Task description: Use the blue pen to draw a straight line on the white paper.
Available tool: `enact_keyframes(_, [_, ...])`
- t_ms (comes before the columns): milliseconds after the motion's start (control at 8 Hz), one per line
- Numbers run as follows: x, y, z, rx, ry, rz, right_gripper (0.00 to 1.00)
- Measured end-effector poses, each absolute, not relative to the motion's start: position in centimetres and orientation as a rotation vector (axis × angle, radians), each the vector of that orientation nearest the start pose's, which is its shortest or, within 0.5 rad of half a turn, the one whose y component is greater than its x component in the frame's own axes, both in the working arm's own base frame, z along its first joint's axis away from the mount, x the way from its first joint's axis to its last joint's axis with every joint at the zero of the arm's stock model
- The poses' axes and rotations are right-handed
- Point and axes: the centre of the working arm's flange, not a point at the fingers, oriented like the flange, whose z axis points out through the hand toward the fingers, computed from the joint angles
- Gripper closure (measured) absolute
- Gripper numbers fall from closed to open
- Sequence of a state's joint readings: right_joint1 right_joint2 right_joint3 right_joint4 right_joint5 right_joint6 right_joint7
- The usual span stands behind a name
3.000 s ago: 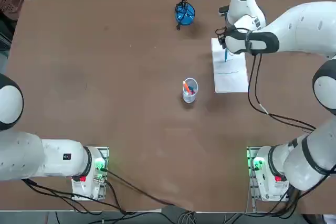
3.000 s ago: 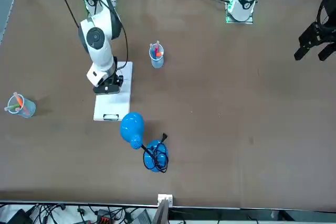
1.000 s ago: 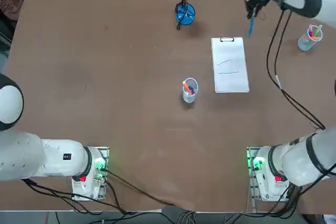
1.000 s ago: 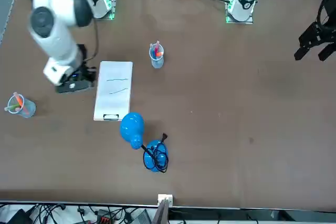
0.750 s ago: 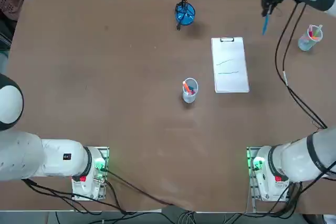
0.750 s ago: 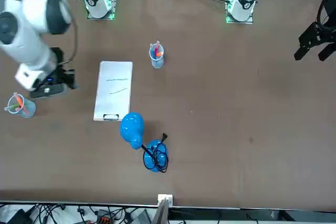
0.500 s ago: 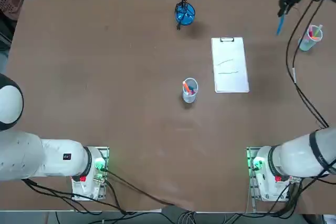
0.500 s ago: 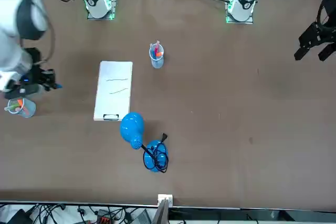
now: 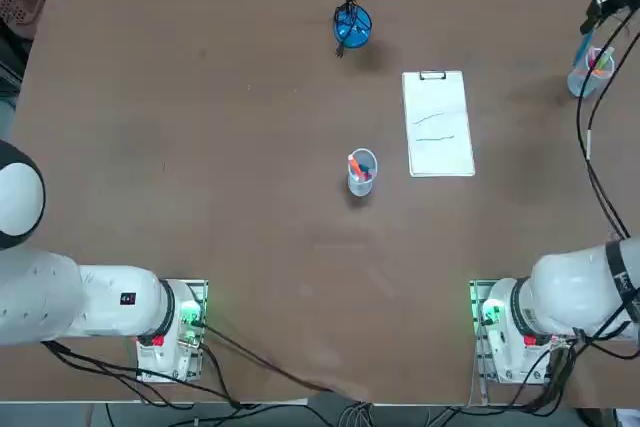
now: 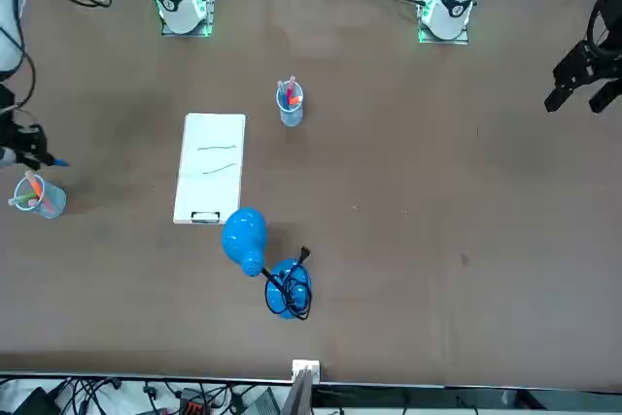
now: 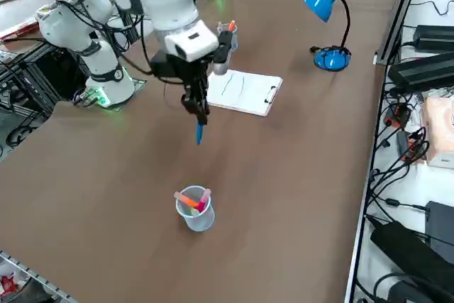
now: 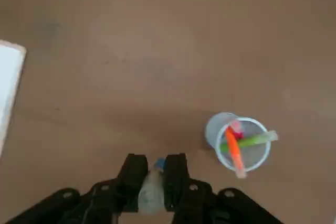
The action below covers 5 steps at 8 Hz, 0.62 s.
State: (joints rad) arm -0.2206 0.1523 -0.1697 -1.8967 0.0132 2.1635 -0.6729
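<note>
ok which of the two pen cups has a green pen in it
The right-hand cup, beyond the clipboard from the lamp; only there does a green pen show.

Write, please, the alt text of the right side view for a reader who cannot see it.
The robot's right end effector grips a blue pen, tip down, above a brown table. Beyond it lies a white paper sheet on a clipboard with two thin drawn lines; a clear plastic cup of coloured pens stands nearer the camera, a blue desk lamp farther off.
</note>
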Motion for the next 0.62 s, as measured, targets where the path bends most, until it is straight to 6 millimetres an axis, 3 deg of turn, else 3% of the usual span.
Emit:
enact_keyframes(500, [55.0,-34.0,40.9,-3.084,-0.394,-0.326,0.78])
enact_keyframes(625, [54.8,-35.8,40.1,-3.077,-0.383,-0.335,0.78])
